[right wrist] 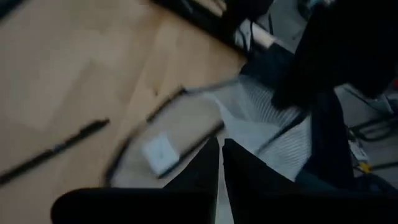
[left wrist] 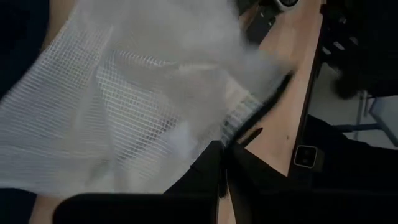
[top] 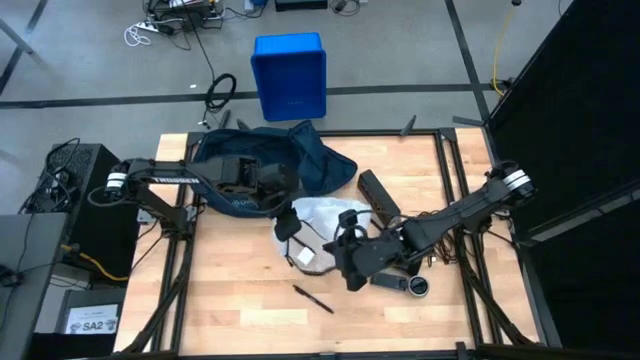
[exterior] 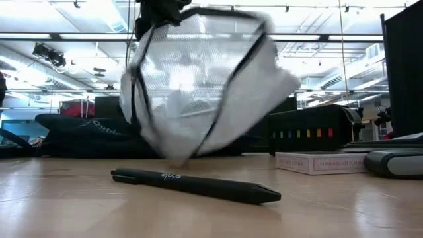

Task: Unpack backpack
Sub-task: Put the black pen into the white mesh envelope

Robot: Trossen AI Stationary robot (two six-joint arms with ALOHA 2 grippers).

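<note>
High view: crumpled dark navy backpack (top: 290, 160), mouth gaping.

Even overhead light fell brightly and almost shadowless on the table (top: 250, 320), while the white mesh bag (exterior: 198, 92) and both wrist views were smeared by motion blur.

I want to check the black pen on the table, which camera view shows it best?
The low view: the pen lies across the near foreground, whole and unblocked. The high view shows it small, on bare wood near the front edge. The right wrist view shows it blurred; the left wrist view shows only part of it.
</note>
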